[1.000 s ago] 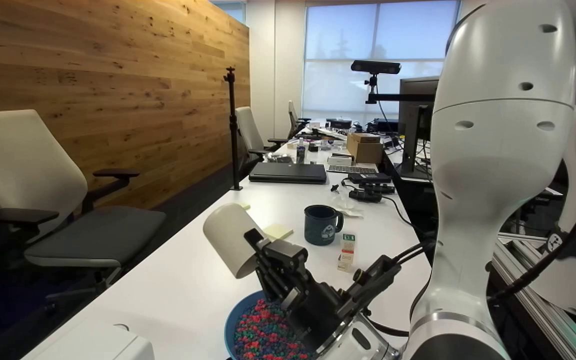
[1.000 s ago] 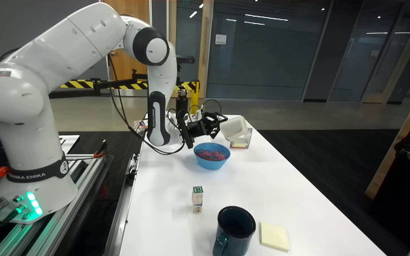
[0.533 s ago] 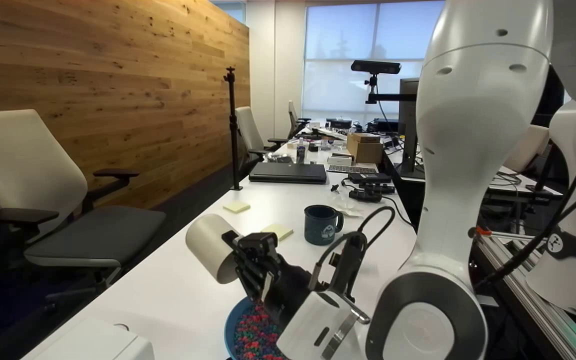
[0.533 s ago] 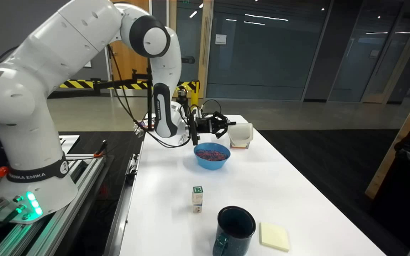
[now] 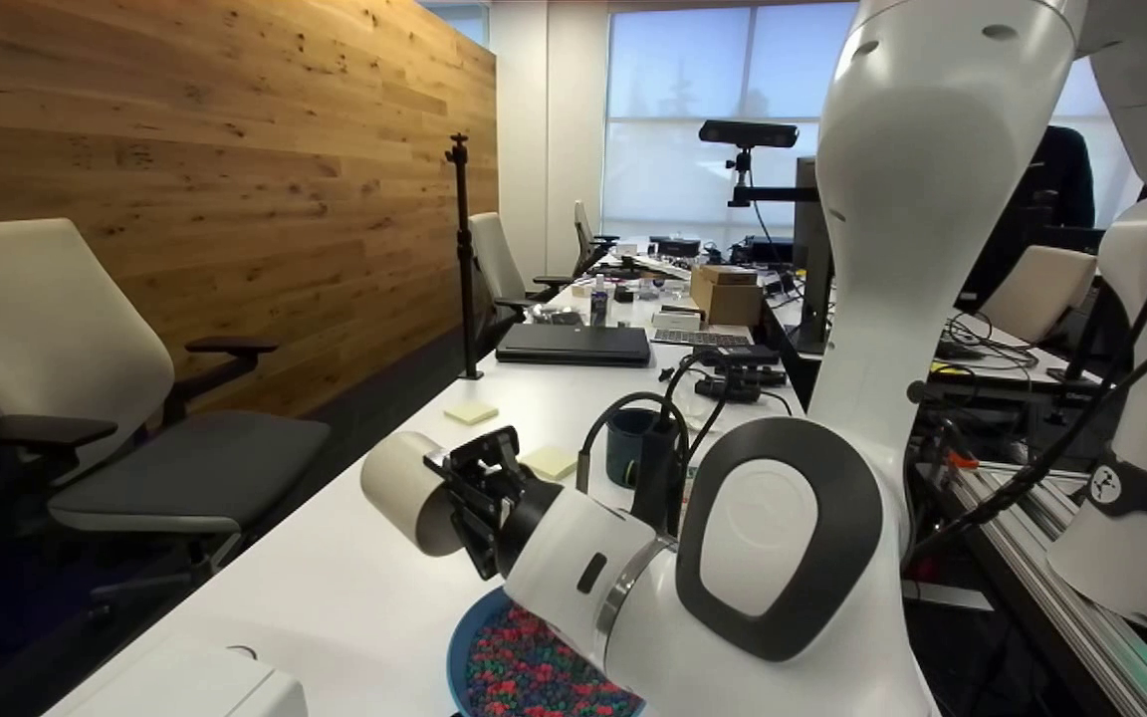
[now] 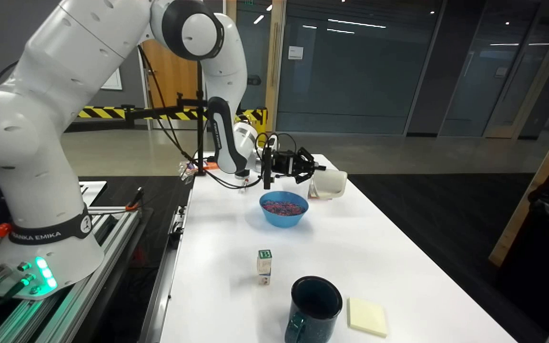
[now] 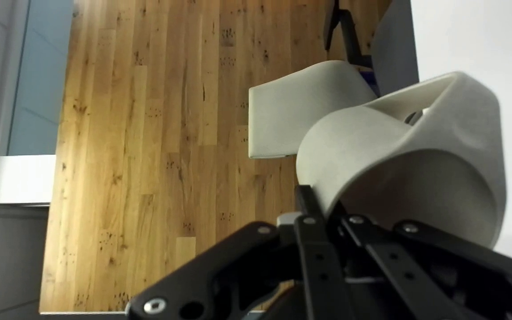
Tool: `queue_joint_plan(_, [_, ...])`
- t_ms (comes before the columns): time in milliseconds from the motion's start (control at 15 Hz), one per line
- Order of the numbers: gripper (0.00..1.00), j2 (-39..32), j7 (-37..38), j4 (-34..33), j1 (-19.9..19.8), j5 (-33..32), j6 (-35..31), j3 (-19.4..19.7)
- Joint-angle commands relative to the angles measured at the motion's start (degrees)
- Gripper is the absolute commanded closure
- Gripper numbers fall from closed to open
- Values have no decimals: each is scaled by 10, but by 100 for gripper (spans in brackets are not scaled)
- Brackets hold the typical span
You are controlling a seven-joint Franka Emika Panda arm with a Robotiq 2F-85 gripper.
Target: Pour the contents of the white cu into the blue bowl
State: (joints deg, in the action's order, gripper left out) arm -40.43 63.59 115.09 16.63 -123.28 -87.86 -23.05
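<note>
Gripper and white mug have shifted outward, away from the blue bowl, over the last second. Jaws pinch the mug's wall at the rim; mug tilted, mouth toward gripper, near the bowl, beyond it from the robot base. Judged light, rigid, smooth: may pivot. Rim wall suits the pour; handle is the alternative.

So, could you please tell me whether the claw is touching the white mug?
Touching: the wrist view shows the claw pinching the white mug by the wall at its rim.
</note>
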Motion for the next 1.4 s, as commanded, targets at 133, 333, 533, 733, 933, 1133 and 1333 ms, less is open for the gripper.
queue_joint_plan(133, [99, 79, -4, 15, -39, 71, -141, -3])
queue_joint_plan(333, [99, 122, 0, 17, -66, 114, -220, 6])
queue_joint_plan(533, [99, 160, -1, 19, -95, 156, -327, 20])
queue_joint_plan(733, [99, 184, 5, 20, -118, 193, -430, 43])
queue_joint_plan(933, [99, 197, 15, 22, -135, 237, -506, 68])
queue_joint_plan(1133, [99, 196, -5, 21, -140, 324, -527, 93])
queue_joint_plan(1333, [99, 196, -40, 22, -144, 415, -548, 111])
